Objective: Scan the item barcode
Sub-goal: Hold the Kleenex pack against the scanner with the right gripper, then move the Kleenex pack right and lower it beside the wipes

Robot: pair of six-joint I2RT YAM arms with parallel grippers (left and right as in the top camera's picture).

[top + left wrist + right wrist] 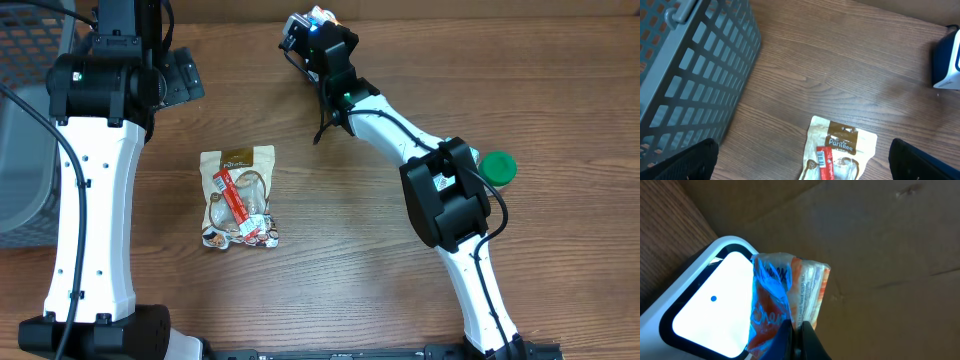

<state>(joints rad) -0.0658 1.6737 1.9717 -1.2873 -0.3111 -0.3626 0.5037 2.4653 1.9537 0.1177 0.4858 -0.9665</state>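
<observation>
Overhead first: found the right tool [316, 22] at the far edge of the bench [560, 100], pinched on a small blue-and-orange packet [322, 14] just beside a white scanner [292, 28]. Saw the left tool [184, 80] near a grey basket [20, 150]. Noted a Pantree snack pouch [238, 195] lying flat mid-bench and a green lid [497, 168] beside the right arm. Next, left wrist: showed fingers [685, 162] spread wide with nothing gripped, above the pouch's top edge, basket to one side, scanner at the frame's edge. Lastly, right wrist: caught fingertips [807, 342] pressed together on the packet's lower edge, packet overlapping the rim of the scanner's bright window; could not tell whether touching.
</observation>
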